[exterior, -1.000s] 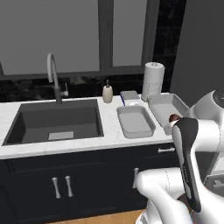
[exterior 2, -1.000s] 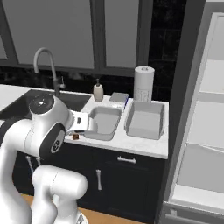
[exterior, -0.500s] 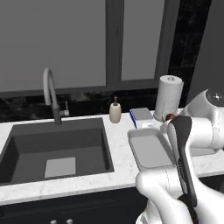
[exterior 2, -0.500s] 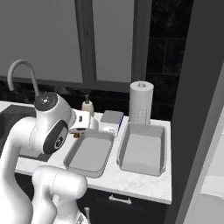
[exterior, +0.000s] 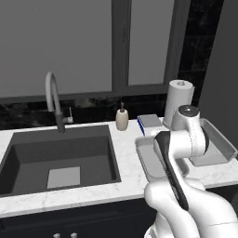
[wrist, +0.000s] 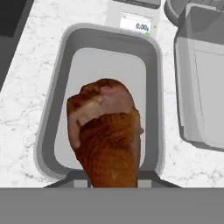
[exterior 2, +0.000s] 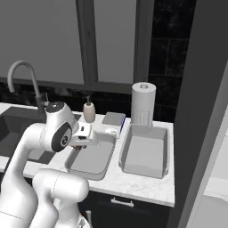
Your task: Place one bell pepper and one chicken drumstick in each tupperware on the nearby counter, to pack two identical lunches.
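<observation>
1. The arm is reaching over the counter [exterior 2: 147, 189], and the gripper [exterior 2: 79, 143] is hanging above the nearer of two grey tubs.
2. In the hand view, a reddish-brown chicken drumstick [wrist: 107, 131] is sitting in the gripper's grasp, its bulbous end pointing down toward the tub floor; the fingers themselves show on either side of the meat, closed against it.
3. The tupperware [wrist: 52, 105] directly under the drumstick is lying with its long side running away from the robot, and its floor looks bare where the meat does not cover it.
4. The second tupperware [exterior 2: 144, 153] is resting just beside the first, on the side farther from the sink [exterior: 56, 153], and it too looks bare inside.
5. A small kitchen scale [wrist: 135, 17] with a lit readout is standing just past the far end of the nearer tub.
6. A paper towel roll [exterior 2: 143, 102] is standing upright behind the second tub, and a soap bottle [exterior 2: 89, 111] is sitting near the back wall between the scale and the faucet [exterior: 53, 100].
</observation>
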{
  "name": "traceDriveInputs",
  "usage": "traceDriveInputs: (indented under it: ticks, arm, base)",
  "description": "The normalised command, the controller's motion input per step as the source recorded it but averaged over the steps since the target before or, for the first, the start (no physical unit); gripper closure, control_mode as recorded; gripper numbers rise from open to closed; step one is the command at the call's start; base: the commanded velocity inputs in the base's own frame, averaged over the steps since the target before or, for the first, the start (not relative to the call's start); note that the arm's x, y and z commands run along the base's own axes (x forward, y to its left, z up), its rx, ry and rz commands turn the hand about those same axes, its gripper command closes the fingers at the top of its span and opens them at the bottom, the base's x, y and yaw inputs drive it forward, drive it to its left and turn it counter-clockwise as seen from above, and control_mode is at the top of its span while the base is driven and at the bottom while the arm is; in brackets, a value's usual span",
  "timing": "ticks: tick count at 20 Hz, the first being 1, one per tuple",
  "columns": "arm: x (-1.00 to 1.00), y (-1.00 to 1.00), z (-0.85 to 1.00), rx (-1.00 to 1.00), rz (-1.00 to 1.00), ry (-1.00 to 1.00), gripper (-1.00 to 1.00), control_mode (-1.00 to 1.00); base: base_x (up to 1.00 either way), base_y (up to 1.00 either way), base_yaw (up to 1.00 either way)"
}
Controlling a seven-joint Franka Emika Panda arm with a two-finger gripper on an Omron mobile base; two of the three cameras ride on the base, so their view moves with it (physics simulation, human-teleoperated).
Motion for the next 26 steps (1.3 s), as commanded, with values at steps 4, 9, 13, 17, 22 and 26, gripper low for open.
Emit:
traceDriveInputs:
  ticks: [4,9,13,17,22,26]
  arm:
    - [0.44,-0.27,-0.76,0.06,0.0,-0.03,1.0,-1.0]
    - [0.67,-0.03,-0.44,0.02,0.0,-0.04,-1.0,-1.0]
    - [0.17,0.0,-0.02,0.0,-0.04,0.0,-1.0,-1.0]
    - [-0.14,0.04,0.32,0.0,-0.1,0.0,-1.0,-1.0]
    - [-0.76,0.0,0.86,0.0,-0.04,-0.02,-1.0,-1.0]
    - [-1.0,0.0,0.69,0.0,0.0,-0.27,-1.0,-1.0]
  base:
    - [0.0,0.0,0.0]
    - [0.0,0.0,0.0]
    - [0.0,0.0,0.0]
    - [0.0,0.0,0.0]
    - [0.0,0.0,0.0]
    - [0.0,0.0,0.0]
